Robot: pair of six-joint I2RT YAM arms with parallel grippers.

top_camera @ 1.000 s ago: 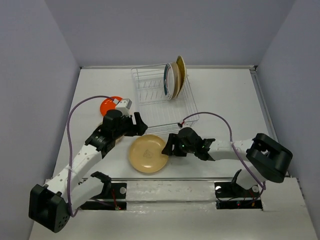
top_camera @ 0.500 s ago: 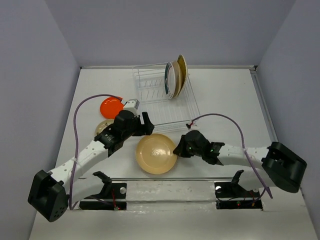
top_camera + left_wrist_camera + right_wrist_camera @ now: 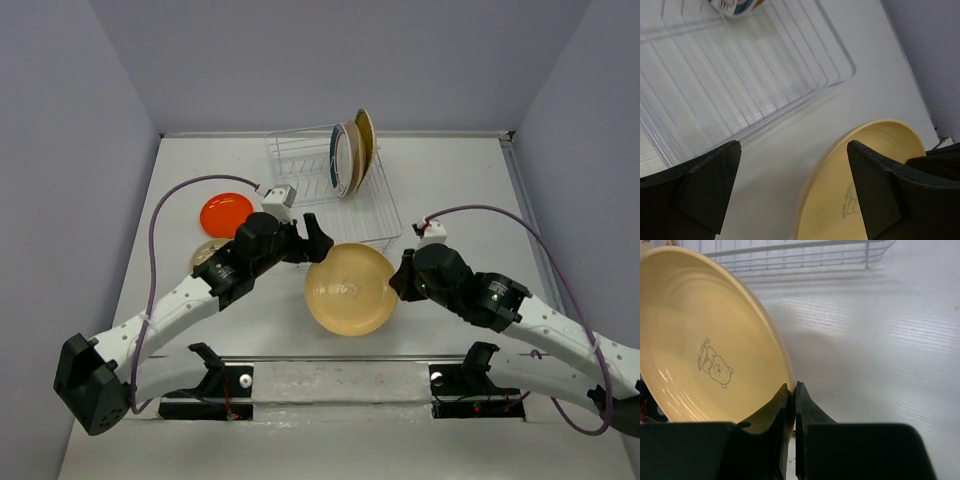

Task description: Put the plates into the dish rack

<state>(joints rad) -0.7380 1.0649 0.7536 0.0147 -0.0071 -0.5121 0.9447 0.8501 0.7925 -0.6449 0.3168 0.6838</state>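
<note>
My right gripper (image 3: 398, 281) (image 3: 792, 390) is shut on the right rim of the plain tan-yellow plate (image 3: 348, 290) (image 3: 700, 340), which has a small bear print. It holds the plate tilted above the table, just in front of the dish rack (image 3: 330, 205) (image 3: 790, 252). To the plate's upper left, my left gripper (image 3: 306, 238) (image 3: 792, 185) is open and empty, with the plate's rim (image 3: 835, 200) below its right finger. Three plates stand in the rack's back right: white with teal rim (image 3: 339, 165), cream (image 3: 351, 152) and yellow-green (image 3: 362, 133).
A small orange plate (image 3: 226, 212) lies on the table left of the rack (image 3: 740, 75). A beige plate (image 3: 205, 251) sits just below it, partly hidden under my left arm. Grey walls close in the white table on three sides.
My right gripper closed on the tan-yellow plate's rim and raised it up and to the right, toward the rack. My left gripper opened wider and moved right, following the plate.
</note>
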